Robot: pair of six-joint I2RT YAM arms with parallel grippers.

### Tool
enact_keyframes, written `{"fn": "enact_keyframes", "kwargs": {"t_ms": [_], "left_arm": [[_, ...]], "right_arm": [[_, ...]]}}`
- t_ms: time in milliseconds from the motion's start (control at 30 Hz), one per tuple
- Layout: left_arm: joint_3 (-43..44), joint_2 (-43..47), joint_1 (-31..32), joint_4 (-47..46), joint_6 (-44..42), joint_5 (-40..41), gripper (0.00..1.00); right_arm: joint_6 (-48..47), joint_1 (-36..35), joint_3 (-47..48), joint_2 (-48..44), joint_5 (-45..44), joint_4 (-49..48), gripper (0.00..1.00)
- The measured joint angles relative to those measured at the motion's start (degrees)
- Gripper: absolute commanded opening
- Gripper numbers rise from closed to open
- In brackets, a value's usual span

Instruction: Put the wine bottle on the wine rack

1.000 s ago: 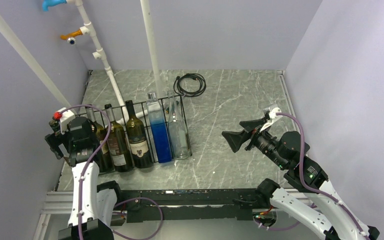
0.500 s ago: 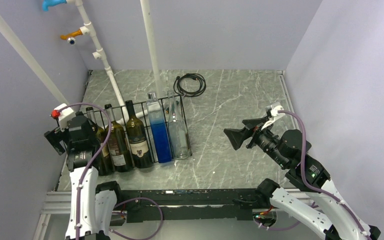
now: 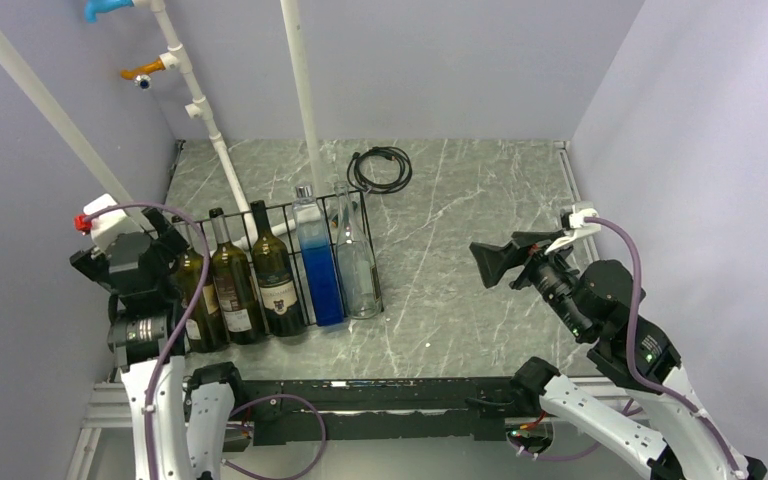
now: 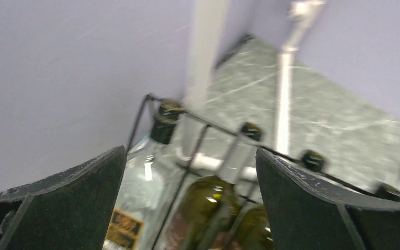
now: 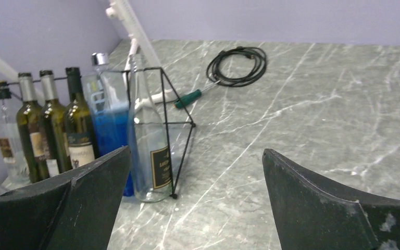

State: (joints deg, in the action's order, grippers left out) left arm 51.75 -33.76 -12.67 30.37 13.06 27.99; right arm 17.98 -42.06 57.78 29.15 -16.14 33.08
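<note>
Right, the wine rack (image 3: 282, 206) is full from end to end: six bottles stand upright, side by side, inside the black wire frame. At the rack's left end sits a clear wine bottle (image 4: 145, 179) with a dark cap. Next come three dark green bottles (image 3: 230, 285), then a blue bottle (image 3: 317, 262), and a tall clear bottle (image 5: 148, 156) closes the rack's right end. Which of the six is the task's own bottle I cannot tell, but every one is in the rack.

Now the left gripper (image 4: 190, 156) hangs above the rack's left end, jaws spread wide and holding nothing. Its camera looks down between the fingers onto the caps of the end bottles.

Over to the right gripper (image 5: 195, 153): it is well to the right of the rack, held above the table (image 3: 480, 200). It too is wide open and empty, and it faces the rack's right end.

Behind the rack, white pipes (image 3: 305, 100) run up from the table, one passing close behind the frame. Beyond the rack's far right corner lies a coiled black cable (image 3: 380, 168). Between that coil and the rack, a green-handled tool (image 5: 188, 98) lies flat.
</note>
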Motion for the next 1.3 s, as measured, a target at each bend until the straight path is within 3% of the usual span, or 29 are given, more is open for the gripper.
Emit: {"fn": "enact_keyframes", "kwargs": {"t_ms": [233,467,700,967,1300], "left_arm": [[5.7,1.8,3.6,-2.3,0.3,-26.4,1.0],[6.9,0.1,12.6,-8.7,1.6,-53.9,1.0],[8.7,3.0,21.2,-16.4,1.9,-69.9,1.0],[13.3,8.7,24.5,-22.2,1.1,-77.3,1.0],[16.0,14.1,24.5,-23.5,-1.7,-73.2,1.0]], "right_arm": [[-0.1,0.0,2.3,-2.7,-7.6,2.3,1.0],[-1.6,0.0,4.5,-7.7,-14.2,3.1,1.0],[-3.5,0.0,5.2,-11.8,-17.1,2.2,1.0],[-5.2,0.0,5.4,-13.6,-17.5,0.4,1.0],[-6.2,0.0,5.9,-16.9,-18.0,-2.8,1.0]]}}
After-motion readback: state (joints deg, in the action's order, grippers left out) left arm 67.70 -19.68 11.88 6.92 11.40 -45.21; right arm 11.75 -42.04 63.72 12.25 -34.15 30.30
